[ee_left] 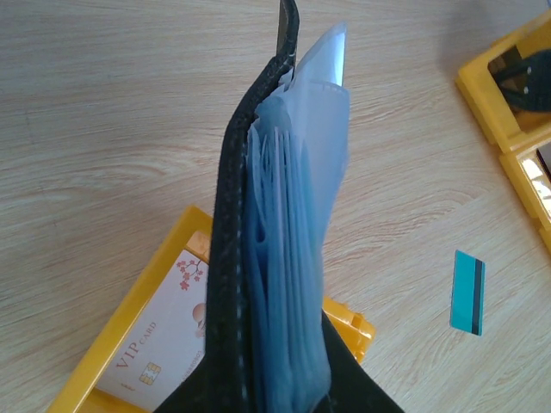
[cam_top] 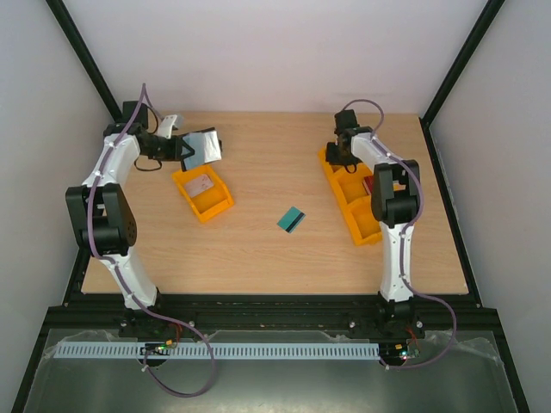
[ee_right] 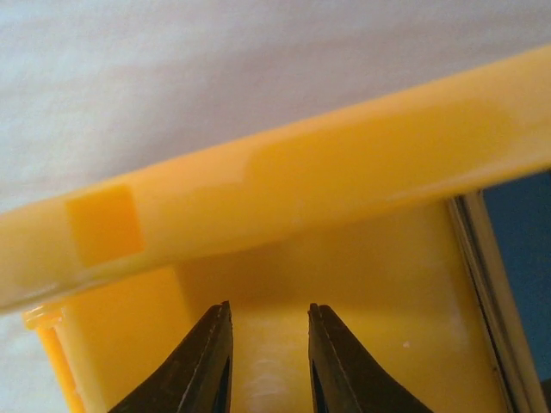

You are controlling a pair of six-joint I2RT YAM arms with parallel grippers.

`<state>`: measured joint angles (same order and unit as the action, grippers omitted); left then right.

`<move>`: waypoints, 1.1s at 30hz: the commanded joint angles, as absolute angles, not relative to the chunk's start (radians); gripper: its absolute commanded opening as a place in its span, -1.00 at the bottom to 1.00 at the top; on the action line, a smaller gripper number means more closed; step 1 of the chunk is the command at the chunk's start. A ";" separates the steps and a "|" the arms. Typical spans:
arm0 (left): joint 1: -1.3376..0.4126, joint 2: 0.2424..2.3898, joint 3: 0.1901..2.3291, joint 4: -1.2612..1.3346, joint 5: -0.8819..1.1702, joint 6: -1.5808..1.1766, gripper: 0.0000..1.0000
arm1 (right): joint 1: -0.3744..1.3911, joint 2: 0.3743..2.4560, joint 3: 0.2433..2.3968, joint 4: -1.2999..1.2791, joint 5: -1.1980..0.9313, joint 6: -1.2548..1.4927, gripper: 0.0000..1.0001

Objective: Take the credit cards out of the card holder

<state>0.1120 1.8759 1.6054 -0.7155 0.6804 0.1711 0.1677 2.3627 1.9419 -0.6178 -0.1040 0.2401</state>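
At the upper left of the top view, the left gripper (cam_top: 185, 149) is clamped on the lower end of the card holder (ee_left: 258, 258), holding it off the table (cam_top: 258, 258). The holder hangs open, its blue-grey sleeves fanned beside the black cover. Just below it lies a small orange tray (cam_top: 186, 196) with a white VIP card (ee_left: 159, 348) flat inside. Near the middle of the frame, one teal credit card (cam_top: 292, 220) lies on the bare wood, well apart from the holder. At the upper right, the right gripper (ee_right: 269, 344) sits low in the far compartment of a long orange tray (cam_top: 365, 229), its fingers apart with nothing between them
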 commanded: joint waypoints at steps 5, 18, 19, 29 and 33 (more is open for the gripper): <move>0.115 1.895 1.639 -0.696 0.705 0.157 -0.95 | 0.214 2.193 1.698 -0.661 -0.346 0.137 -0.50; 0.078 1.875 1.641 -0.691 0.689 0.161 -0.95 | 0.227 1.902 1.700 -0.570 -0.260 0.323 -0.29; 0.070 1.876 1.651 -0.699 0.684 0.167 -0.95 | 0.231 1.892 1.686 -0.592 -0.245 0.362 -0.26; -0.120 1.843 1.691 -0.789 0.774 0.122 -0.95 | 0.348 1.785 1.508 -0.655 -0.222 0.550 -0.12; -0.206 1.809 1.563 -0.715 0.849 0.004 -0.95 | 0.359 1.741 1.426 -0.627 -0.302 0.563 -0.07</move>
<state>-0.1390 1.8641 1.6596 -0.7372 0.7395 0.1211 0.3622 1.8286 1.4754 -0.6399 -0.2466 0.5079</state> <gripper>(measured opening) 0.100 0.458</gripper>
